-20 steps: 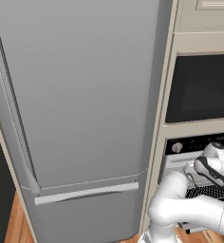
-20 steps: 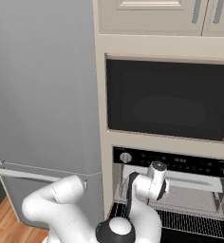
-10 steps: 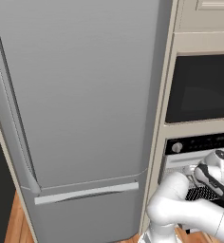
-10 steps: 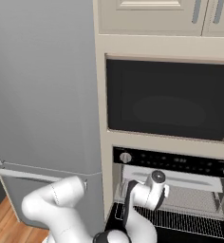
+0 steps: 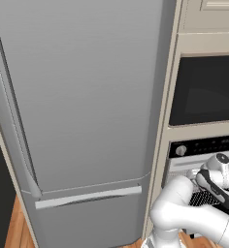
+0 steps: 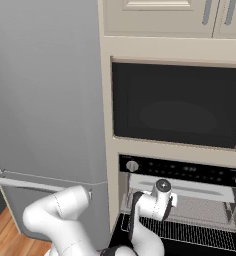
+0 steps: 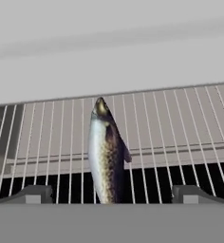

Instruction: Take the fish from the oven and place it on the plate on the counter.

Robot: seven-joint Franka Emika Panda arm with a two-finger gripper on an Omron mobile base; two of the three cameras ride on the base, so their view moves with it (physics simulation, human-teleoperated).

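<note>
While the claw (image 7: 109, 194) stands wide open and empty over the fish (image 7: 106, 152) | risk: tips may catch the oven rack (image 7: 180, 128), fish could slip.

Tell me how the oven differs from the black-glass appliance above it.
The oven stands open, wire rack showing inside; the black-glass appliance is shut. The oven has a control strip with a round silver knob; the appliance shows a plain dark front. Both are built into the same cream cabinet column.
</note>
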